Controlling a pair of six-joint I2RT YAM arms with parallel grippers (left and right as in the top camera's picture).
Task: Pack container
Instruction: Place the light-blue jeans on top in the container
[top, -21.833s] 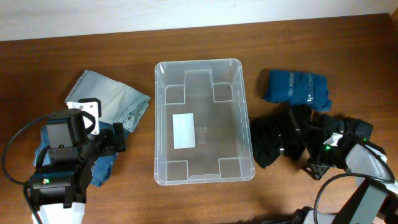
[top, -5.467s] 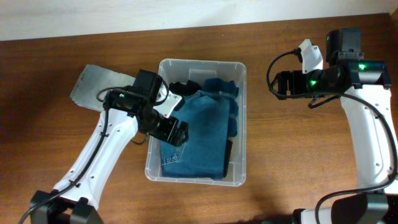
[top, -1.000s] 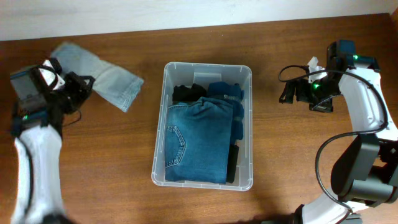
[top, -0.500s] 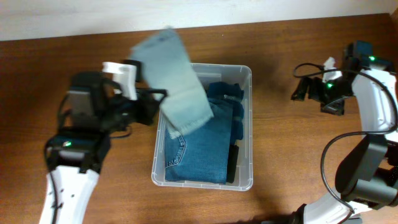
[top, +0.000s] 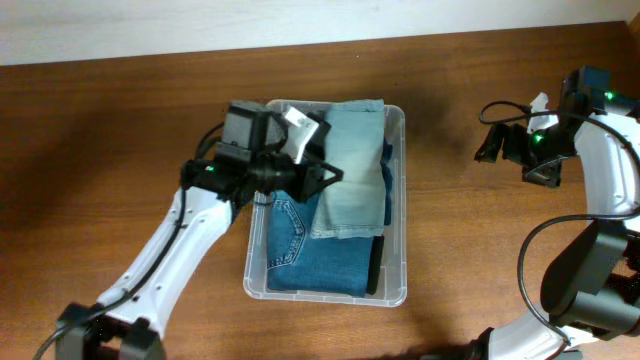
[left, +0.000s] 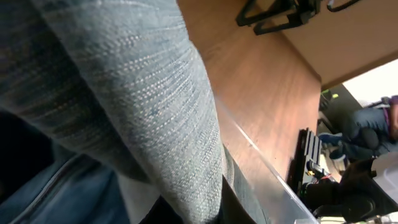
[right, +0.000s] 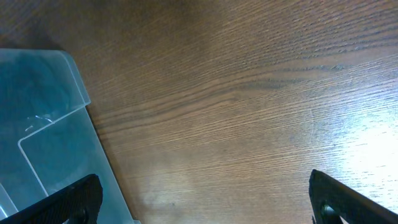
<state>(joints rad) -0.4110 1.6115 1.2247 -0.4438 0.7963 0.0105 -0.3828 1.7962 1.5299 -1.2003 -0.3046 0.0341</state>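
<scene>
The clear container (top: 325, 299) stands mid-table with folded dark blue jeans (top: 295, 250) inside and a black garment (top: 375, 265) along its right wall. A pale blue denim garment (top: 352, 170) drapes over the container's upper right part. My left gripper (top: 333, 177) is shut on its left edge, above the jeans. In the left wrist view this pale denim (left: 143, 99) fills the left half of the frame and the fingertips show at the bottom edge, gripping it; the container's rim (left: 273, 177) shows beside it. My right gripper (top: 490, 146) hangs open over bare wood right of the container, nothing between its fingers (right: 71, 199).
The brown wooden table (top: 120, 150) surrounds the container on all sides. The container's clear corner (right: 43, 149) shows at the left of the right wrist view. The right arm's cable (top: 500, 110) loops above its gripper.
My left arm has swung right from the table's left side, carrying the pale denim garment over the container, where it now drapes on the jeans. The right arm has risen and shifted.
</scene>
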